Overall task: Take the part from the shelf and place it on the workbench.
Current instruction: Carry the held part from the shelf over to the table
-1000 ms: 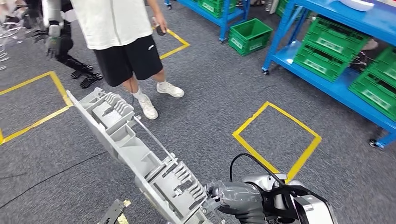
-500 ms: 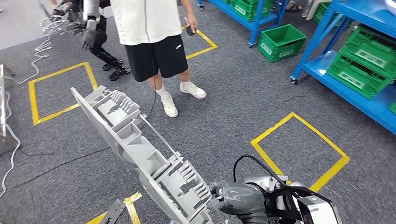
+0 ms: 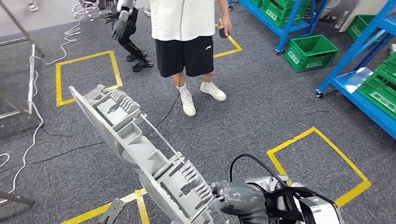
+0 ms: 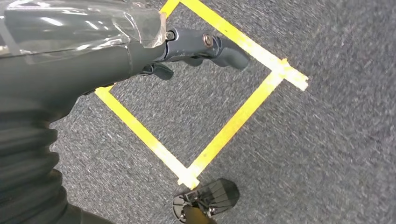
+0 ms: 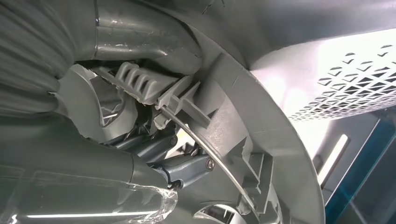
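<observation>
The part (image 3: 140,149) is a long grey plastic moulding with ribs and pockets. It slants from the lower middle up to the left in the head view. My right hand (image 3: 233,198) grips its near end, low in the picture, and holds it above the carpet. In the right wrist view the fingers (image 5: 187,165) are hooked into the part's ribbed inside (image 5: 280,93). My left hand (image 4: 196,46) hangs over the carpet with nothing in it, its fingers held loosely apart.
A person (image 3: 184,32) in a white shirt and black shorts stands ahead. Another robot (image 3: 123,28) stands behind them. Blue shelves with green crates (image 3: 310,51) line the right side. Yellow tape squares (image 3: 322,163) and cables (image 3: 32,116) lie on the floor, and a metal frame (image 3: 30,79) stands on it.
The whole picture has slid to the right, so the camera has turned left. The part stays in my right hand at the same slant.
</observation>
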